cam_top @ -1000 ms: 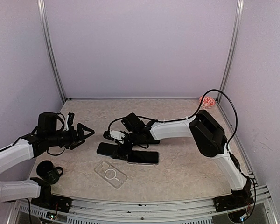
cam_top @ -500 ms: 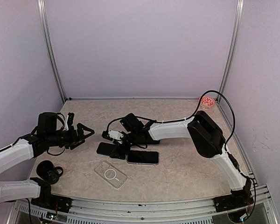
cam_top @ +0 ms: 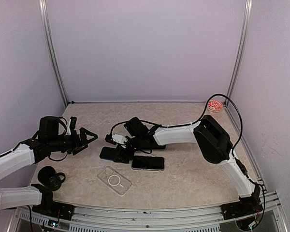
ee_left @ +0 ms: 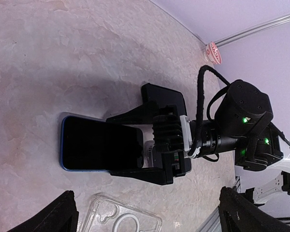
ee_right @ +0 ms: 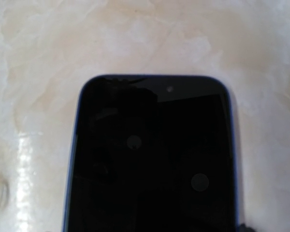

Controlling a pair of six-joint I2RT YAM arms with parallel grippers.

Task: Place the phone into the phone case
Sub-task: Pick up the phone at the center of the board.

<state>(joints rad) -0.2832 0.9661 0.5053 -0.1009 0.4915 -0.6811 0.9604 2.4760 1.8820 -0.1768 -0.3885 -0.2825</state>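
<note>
**Right jaws astride the phone, left standing wide**

Starting at the left: my left gripper (cam_top: 86,139) is hovering off the table (cam_top: 188,181) with its fingers spread wide, holding nothing. Only the top view is showing it whole; its own camera is cutting the fingers (ee_left: 58,215) down to dark tips in the bottom corners.

Moving right, the phone (cam_top: 108,153) is lying flat, screen up, left of centre. My left wrist camera is giving me the best look: my right gripper (ee_left: 123,144) is straddling the phone's right end, one finger along each long edge. I cannot tell whether they are pinching it or just beside it.

The phone case (cam_top: 114,180), clear with a ring mark, is lying nearer the arm bases, apart from the phone.

My right wrist view is filling with the phone's dark screen and blue rim; its lower half is cut off.

Further right, a second phone (cam_top: 148,163) is lying flat. Far right, a red-and-white bowl (cam_top: 214,105) is sitting in the corner, its pattern too small to read.
</note>
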